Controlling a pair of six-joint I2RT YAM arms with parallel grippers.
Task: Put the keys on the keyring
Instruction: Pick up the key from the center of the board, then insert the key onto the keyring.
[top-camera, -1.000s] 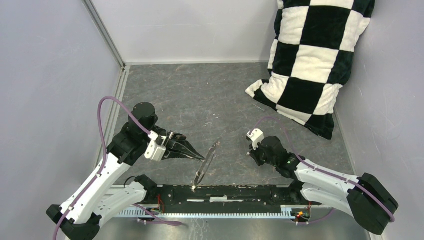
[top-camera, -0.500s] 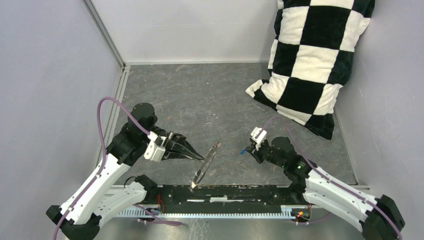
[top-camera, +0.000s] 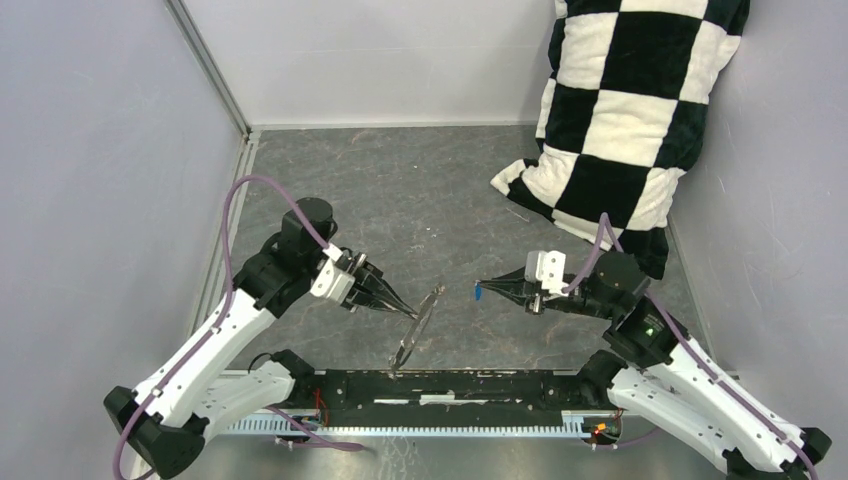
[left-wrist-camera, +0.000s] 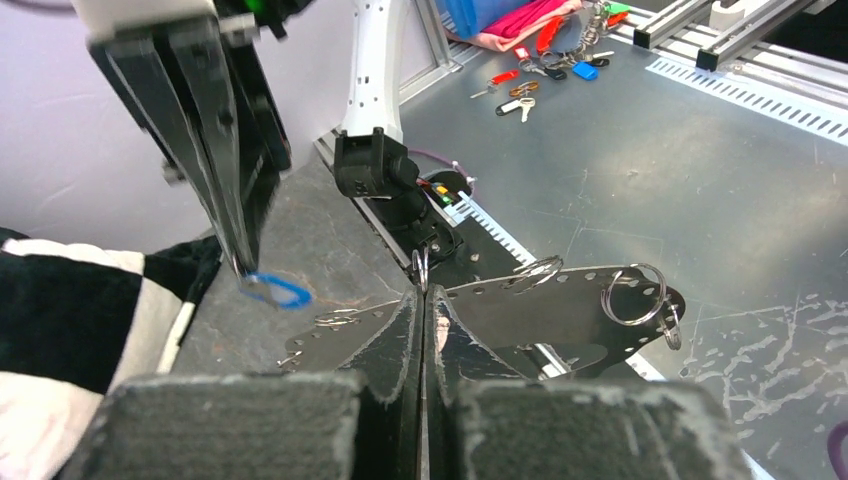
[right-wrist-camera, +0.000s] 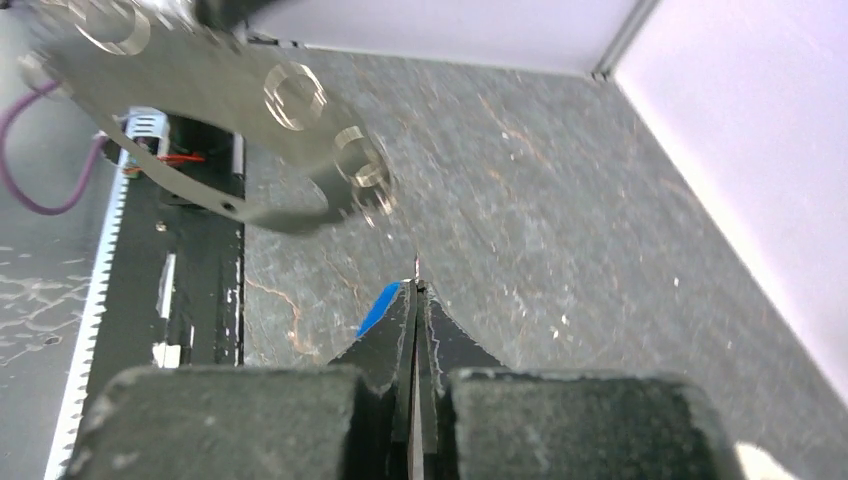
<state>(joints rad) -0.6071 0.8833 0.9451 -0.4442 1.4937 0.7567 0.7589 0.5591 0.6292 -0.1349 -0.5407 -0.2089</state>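
A flat metal plate (top-camera: 415, 328) with holes stands edge-on between the arms and carries several silvery split rings (left-wrist-camera: 634, 294). My left gripper (top-camera: 408, 312) is shut on a small keyring (left-wrist-camera: 420, 268) at the plate's (left-wrist-camera: 560, 310) edge, and the ring pokes out past the left gripper's tips (left-wrist-camera: 422, 295). My right gripper (top-camera: 487, 290) is shut on the blue-headed key (top-camera: 479, 292) and holds it in the air just right of the plate. In the right wrist view the blue head (right-wrist-camera: 380, 305) shows left of the right gripper's tips (right-wrist-camera: 414, 290), and the blurred plate (right-wrist-camera: 200, 110) lies ahead. The left wrist view shows the key (left-wrist-camera: 275, 290).
A black-and-white checked pillow (top-camera: 630, 110) leans in the far right corner. A black rail (top-camera: 450, 385) runs along the near edge between the arm bases. Grey walls close in on the left and back. A pile of coloured keys (left-wrist-camera: 540, 70) lies on the metal tabletop beyond the rail.
My right gripper lifted off the table with the blue key, turned level and moved left toward the plate. My left arm shifted slightly, still shut at the plate.
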